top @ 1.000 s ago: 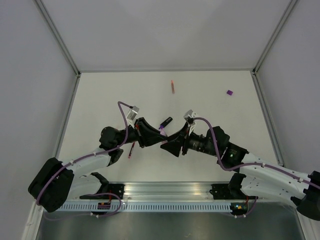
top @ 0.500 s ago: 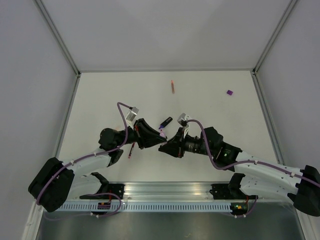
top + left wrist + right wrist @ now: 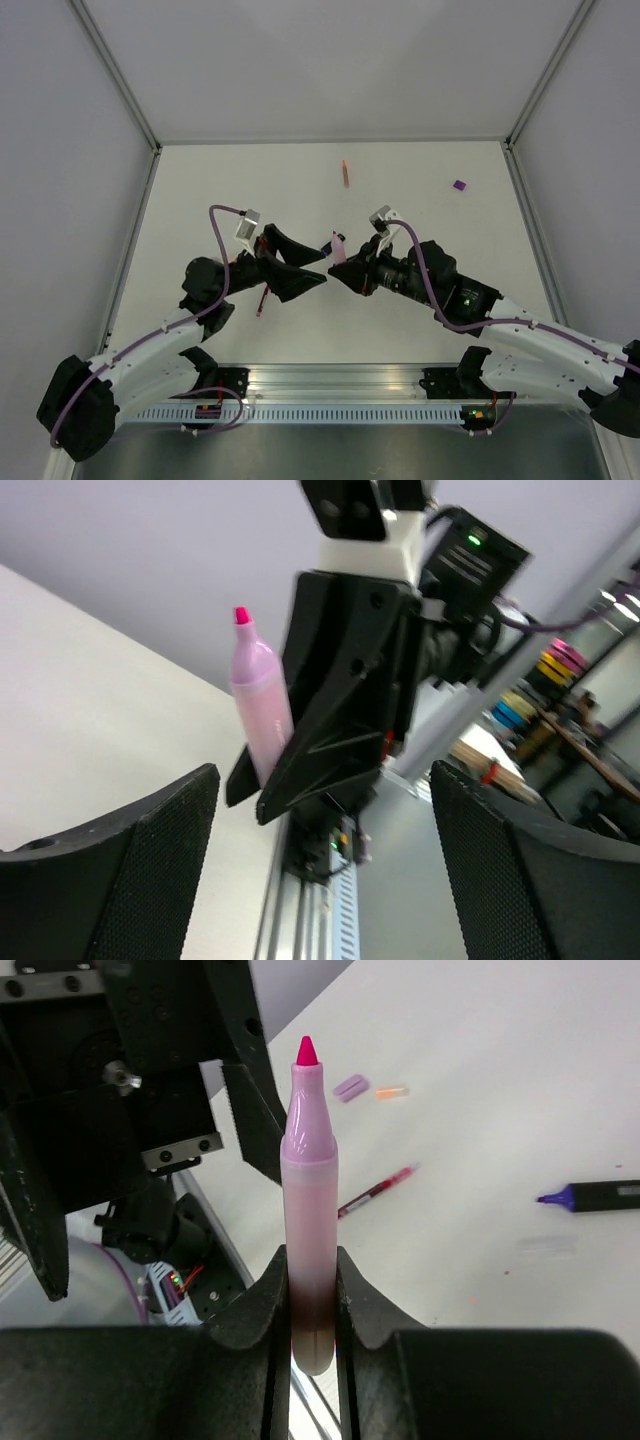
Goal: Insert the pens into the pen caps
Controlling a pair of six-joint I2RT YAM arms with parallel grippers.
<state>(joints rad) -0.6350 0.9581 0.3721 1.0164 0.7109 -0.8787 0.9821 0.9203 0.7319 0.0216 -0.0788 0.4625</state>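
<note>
Where our right gripper's (image 3: 310, 1272) jaws clamp the lower barrel of the pale pink-lilac pen (image 3: 309, 1160), its bare pink tip stands clear above them. Our left gripper (image 3: 320, 780) faces that pen, jaws wide apart, holding nothing. Beyond the pen lie a lilac cap (image 3: 350, 1087) and the red pen (image 3: 377, 1189).

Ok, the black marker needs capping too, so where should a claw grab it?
Probably the dark barrel of the black marker, well back from its purple tip, coming down from above. It lies flat on the table with nothing touching it, so it can be pinched across its width.
</note>
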